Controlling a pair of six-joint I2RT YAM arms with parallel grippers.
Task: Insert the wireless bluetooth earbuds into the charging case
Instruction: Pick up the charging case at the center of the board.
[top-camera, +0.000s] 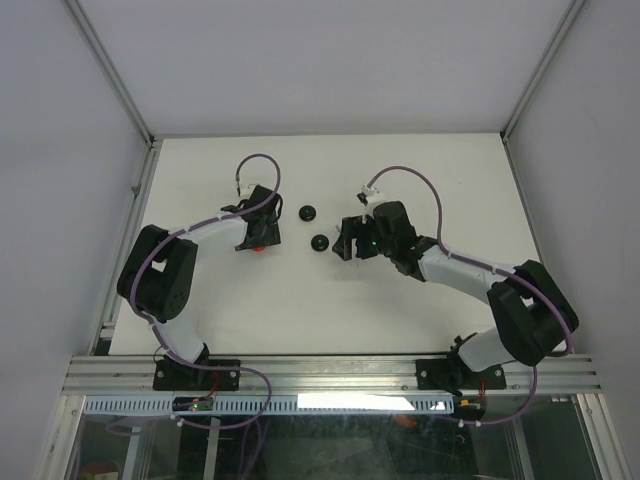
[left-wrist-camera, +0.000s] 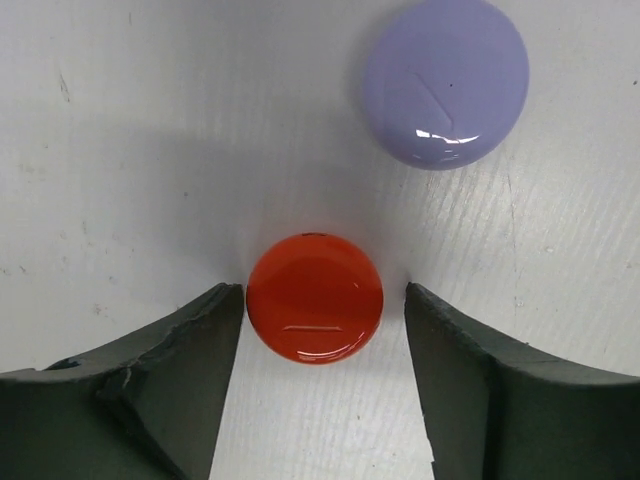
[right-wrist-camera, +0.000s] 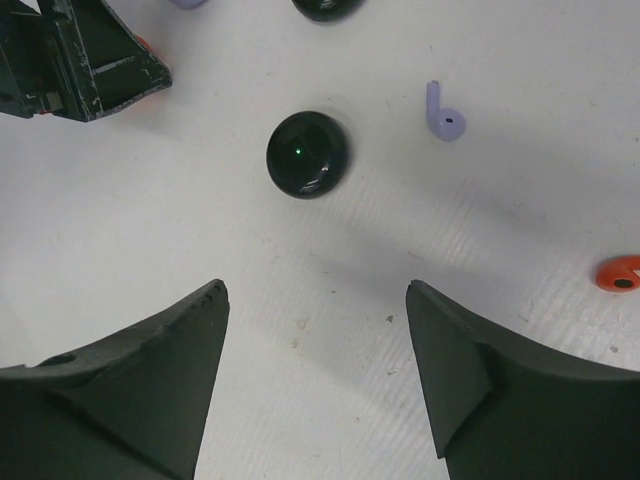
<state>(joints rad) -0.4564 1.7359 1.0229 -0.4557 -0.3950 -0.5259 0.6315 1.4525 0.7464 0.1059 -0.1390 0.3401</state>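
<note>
A red round case (left-wrist-camera: 315, 298) lies closed on the white table between the fingers of my open left gripper (left-wrist-camera: 325, 290), close to the left finger, with a gap to the right one. A lilac round case (left-wrist-camera: 446, 82) lies just beyond it. My right gripper (right-wrist-camera: 315, 290) is open and empty over bare table. A black round case (right-wrist-camera: 307, 154) lies ahead of it. A lilac earbud (right-wrist-camera: 444, 115) lies to that case's right, and a red earbud (right-wrist-camera: 620, 272) shows at the frame's right edge. From above, the left gripper (top-camera: 258, 240) and right gripper (top-camera: 347, 245) flank the black case (top-camera: 320, 242).
A second black round case (top-camera: 308, 211) lies farther back, also at the top edge of the right wrist view (right-wrist-camera: 328, 8). The left gripper's body (right-wrist-camera: 85, 50) shows at that view's upper left. Grey walls and metal rails (top-camera: 140, 200) bound the table.
</note>
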